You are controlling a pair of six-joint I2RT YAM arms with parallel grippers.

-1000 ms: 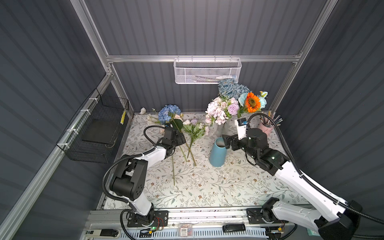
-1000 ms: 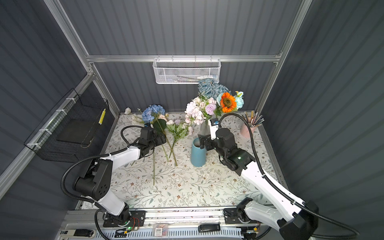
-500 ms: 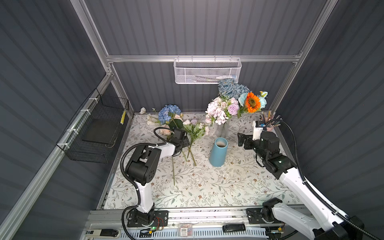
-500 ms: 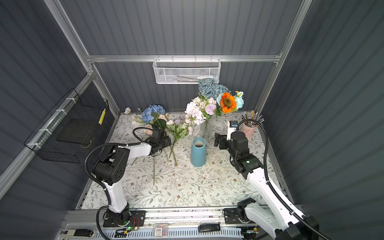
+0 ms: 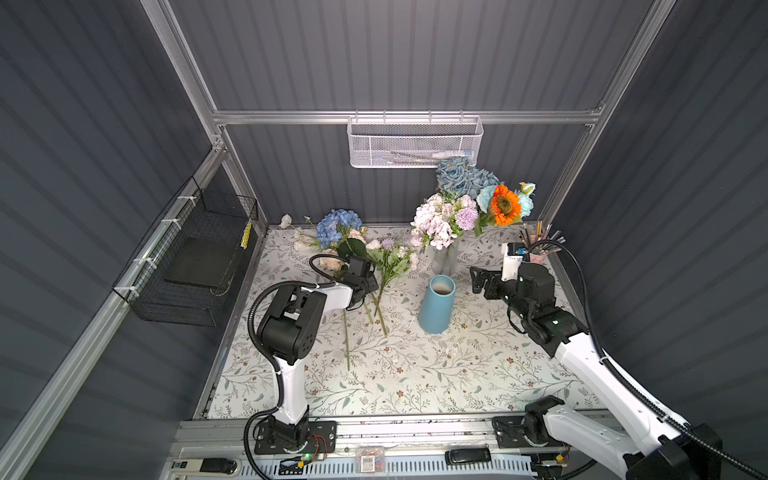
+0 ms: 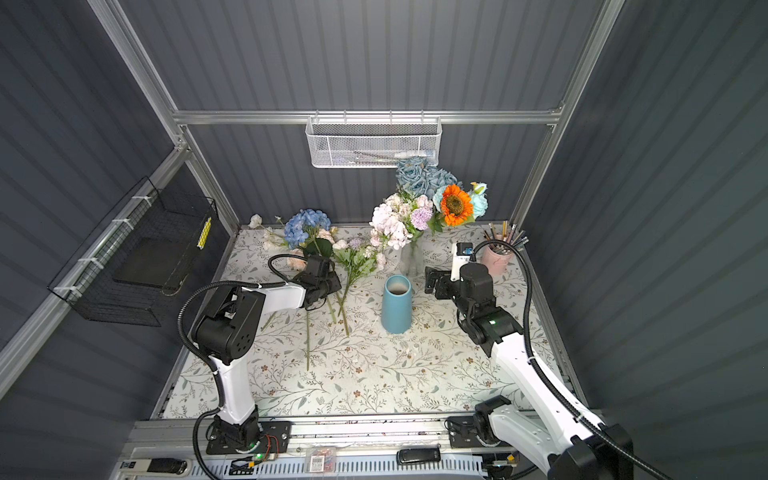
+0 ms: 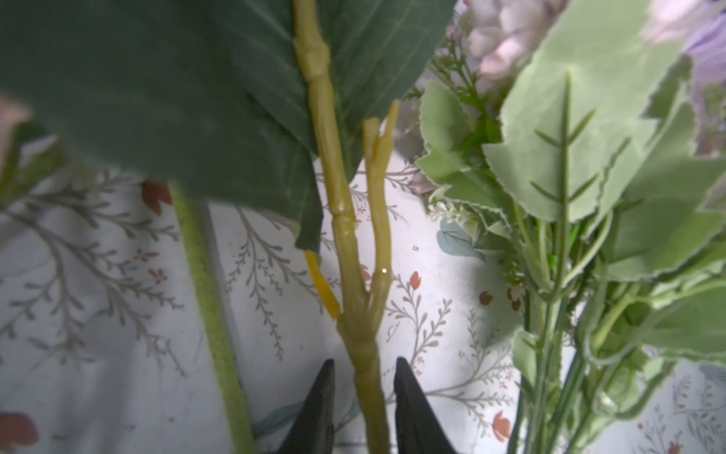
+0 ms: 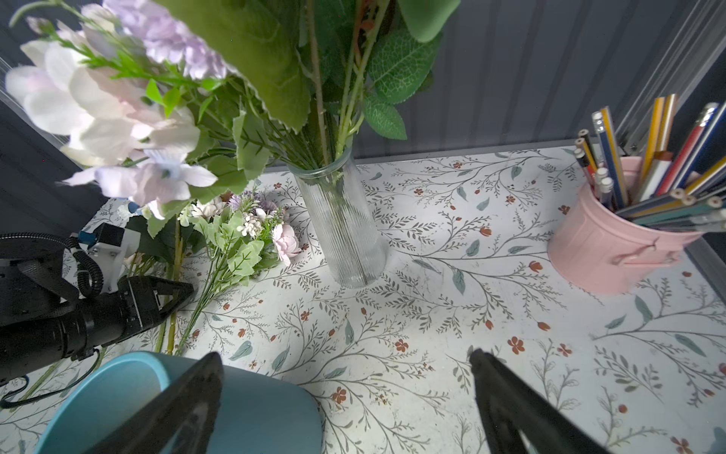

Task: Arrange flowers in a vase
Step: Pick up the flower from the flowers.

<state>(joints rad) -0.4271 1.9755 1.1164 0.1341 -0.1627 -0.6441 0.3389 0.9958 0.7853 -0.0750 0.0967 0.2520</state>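
Loose flowers lie at the back left of the table: a blue hydrangea (image 5: 336,226) and a pale mixed bunch (image 5: 390,257). My left gripper (image 5: 368,286) (image 7: 363,361) is low over their stems. Its jaws have closed in on a yellow-green flower stem (image 7: 345,243) under a dark leaf, with only slivers of table showing at the tips. An empty blue vase (image 5: 436,305) (image 8: 118,401) stands mid-table. Behind it a clear glass vase (image 5: 444,259) (image 8: 341,228) holds a full bouquet. My right gripper (image 5: 478,280) (image 8: 345,357) hovers open just right of the blue vase, holding nothing.
A pink cup of pencils (image 5: 536,249) (image 8: 613,251) stands at the back right corner. A white mesh basket (image 5: 415,143) hangs on the back wall above the bouquet. A black wire basket (image 5: 195,270) hangs on the left wall.
My left gripper reached further right over the stems and its jaws closed in on one. My right gripper drew back to the right from the blue vase, then held still.
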